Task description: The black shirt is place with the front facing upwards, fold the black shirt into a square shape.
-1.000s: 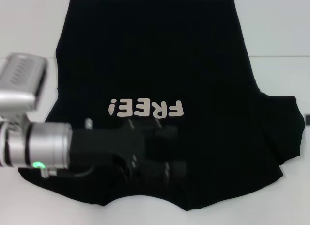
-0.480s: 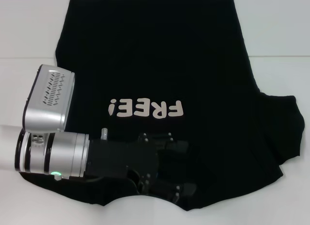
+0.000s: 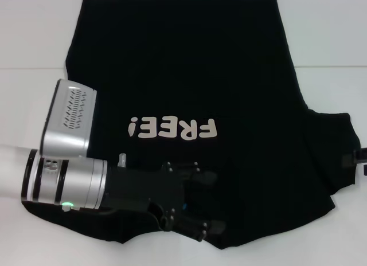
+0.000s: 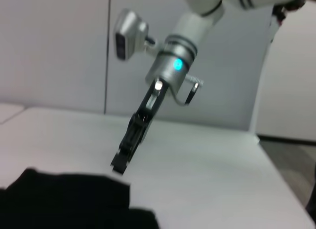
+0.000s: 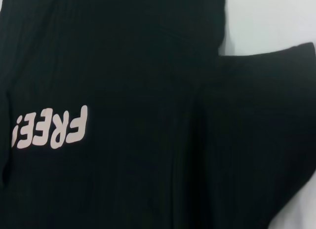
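In the head view the shirt (image 3: 189, 88) lay spread flat on the white table (image 3: 332, 36), front up, its cream "FREE!" lettering (image 3: 174, 128) reading upside down from the robot's side. One sleeve (image 3: 335, 154) stuck out on the shirt's right; the left edge looked folded in. The left gripper (image 3: 200, 203) reached in from the left, low over the shirt just nearer the robot than the lettering, by the collar edge; its fingers were black against black cloth, but I could tell that they were apart. A dark bit of the right arm showed at the frame's right edge, beyond the sleeve. In the left wrist view the right gripper (image 4: 118, 166) hung tilted above the table, its tip just beyond the shirt's edge (image 4: 74, 199); its fingers looked together, clamped on nothing. The right wrist view showed the lettering (image 5: 52, 128) and the sleeve (image 5: 266, 120) lying flat on the table.
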Controlling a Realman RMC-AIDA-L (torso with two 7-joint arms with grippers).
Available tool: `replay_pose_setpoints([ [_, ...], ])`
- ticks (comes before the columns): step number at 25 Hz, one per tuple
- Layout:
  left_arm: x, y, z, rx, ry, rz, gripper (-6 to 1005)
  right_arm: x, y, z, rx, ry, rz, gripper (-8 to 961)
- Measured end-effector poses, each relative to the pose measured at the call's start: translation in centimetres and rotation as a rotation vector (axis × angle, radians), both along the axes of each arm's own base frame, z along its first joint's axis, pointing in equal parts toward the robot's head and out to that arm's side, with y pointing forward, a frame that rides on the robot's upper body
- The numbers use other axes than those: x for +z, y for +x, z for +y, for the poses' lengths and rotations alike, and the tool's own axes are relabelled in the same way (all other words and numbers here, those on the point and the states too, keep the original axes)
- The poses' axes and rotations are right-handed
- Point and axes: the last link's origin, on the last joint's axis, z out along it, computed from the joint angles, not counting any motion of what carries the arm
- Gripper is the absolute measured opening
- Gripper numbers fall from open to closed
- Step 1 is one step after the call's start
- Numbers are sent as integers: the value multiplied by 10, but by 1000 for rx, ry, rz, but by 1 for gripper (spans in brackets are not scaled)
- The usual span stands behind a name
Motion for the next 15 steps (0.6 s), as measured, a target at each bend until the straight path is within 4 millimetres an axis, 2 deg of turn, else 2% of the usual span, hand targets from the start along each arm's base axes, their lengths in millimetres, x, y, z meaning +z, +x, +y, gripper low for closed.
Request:
replay_pose_setpoints([
  [15, 5, -5, 6, 14, 12, 51, 945, -16, -1, 3, -16, -7, 4, 828],
])
